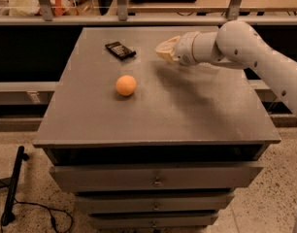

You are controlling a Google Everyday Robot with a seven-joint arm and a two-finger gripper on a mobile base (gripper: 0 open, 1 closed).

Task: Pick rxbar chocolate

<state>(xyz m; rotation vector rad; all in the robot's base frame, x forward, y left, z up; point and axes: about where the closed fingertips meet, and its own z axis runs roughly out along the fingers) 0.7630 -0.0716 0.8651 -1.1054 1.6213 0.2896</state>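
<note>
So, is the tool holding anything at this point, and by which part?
Nothing, as far as shows. The tool hangs over the far part of the table, apart from the rxbar chocolate, which lies flat on it, untouched.

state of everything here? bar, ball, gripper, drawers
rxbar chocolate, lying flat on the cabinet top, far left part, not held
orange ball, resting on the top, nearer the front than the bar, apart from it
gripper, over the far part of the top, right of the bar, not touching it
drawers, shut
</note>
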